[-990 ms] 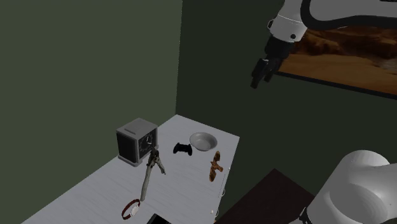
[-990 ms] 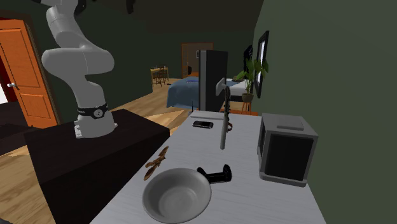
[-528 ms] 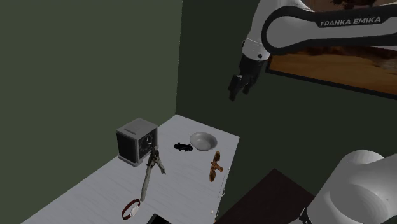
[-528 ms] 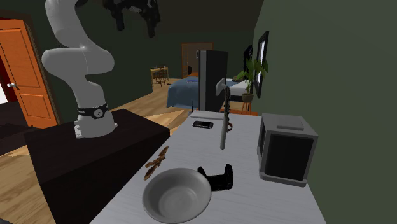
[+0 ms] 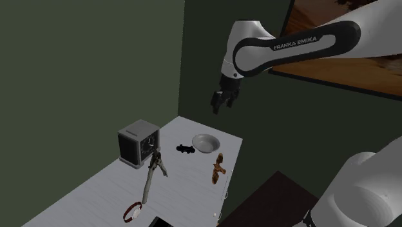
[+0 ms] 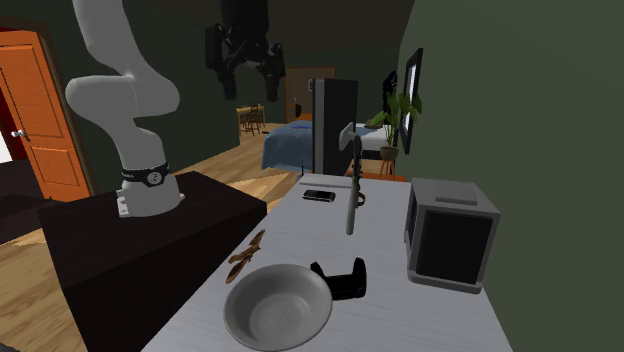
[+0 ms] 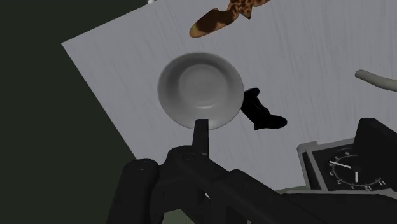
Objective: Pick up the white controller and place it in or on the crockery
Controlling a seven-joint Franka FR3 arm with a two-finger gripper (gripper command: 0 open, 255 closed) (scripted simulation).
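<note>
1. Shoulder view, left of centre: a clock [image 5: 138, 143] stands on the table [image 5: 103, 186], with a tripod [image 5: 153, 171] just beside it.
2. Centre of the frame: the controller [image 5: 185, 149], drawn black rather than white, lies on the table just beside the bowl [image 5: 206, 142]. From the wrist view it seems to touch the rim, though I cannot tell for sure.
3. Right of centre, below the bowl in the frame: a brown spotted toy [image 5: 219, 167] lies apart from both.
4. Upper right of centre: the gripper [image 5: 219, 108] hangs high over the bowl, well apart from the table. Its fingers are spread and hold nothing.
5. Risk, as I judge it: the controller sits so tight to the bowl that a descending finger could land on the rim. That would tip or shove the bowl, or push the controller away.
6. A descent aimed too far toward the frame's left could clip the tripod, which looks easy to topple.
</note>
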